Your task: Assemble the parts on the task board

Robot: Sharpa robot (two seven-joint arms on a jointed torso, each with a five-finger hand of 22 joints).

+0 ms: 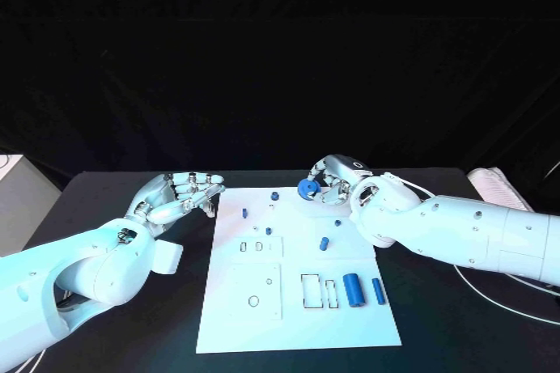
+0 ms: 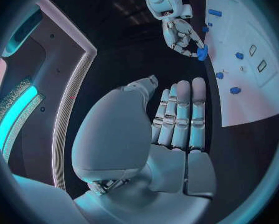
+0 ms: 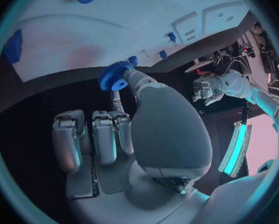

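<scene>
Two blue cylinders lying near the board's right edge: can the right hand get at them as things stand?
Probably not yet. The right hand already pinches a blue toothed gear in its fingers. The two blue cylinders lie uncovered on the white task board.

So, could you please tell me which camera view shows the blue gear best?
The right wrist view: the blue gear sits close, its teeth and centre hole clear, pinched by the right hand. The head view shows it small; the left wrist view shows it distant, partly hidden by fingers.
</scene>
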